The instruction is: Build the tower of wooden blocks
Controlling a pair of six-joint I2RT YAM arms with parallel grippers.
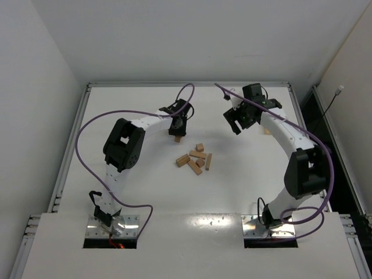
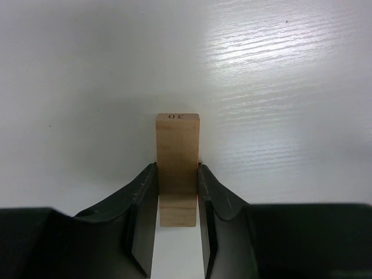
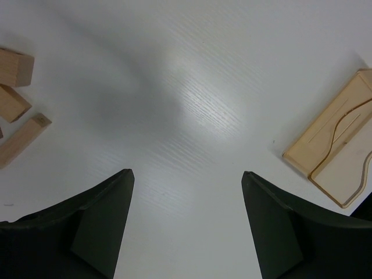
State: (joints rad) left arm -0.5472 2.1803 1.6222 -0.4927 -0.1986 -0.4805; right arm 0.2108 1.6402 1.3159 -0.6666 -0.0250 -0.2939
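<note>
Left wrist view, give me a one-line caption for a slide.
Left gripper shut on a wooden block marked 30, white table behind.

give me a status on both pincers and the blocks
Left pincer shut on small rectangular light-wood block. Right pincer open, empty. Loose light-wood blocks piled between arms, no tower yet. Nothing blocking either arm.

Left end effector (image 2: 177, 174) pointing down, clamped on block (image 2: 177, 145). Right end effector (image 3: 186, 174) hovering, jaws spread wide.

two white arms (image 1: 152, 123) with black joint housings (image 1: 124, 144), black gripper fingers (image 3: 99, 226), purple cables (image 1: 187, 85), silver base plates (image 1: 113, 222)
</note>
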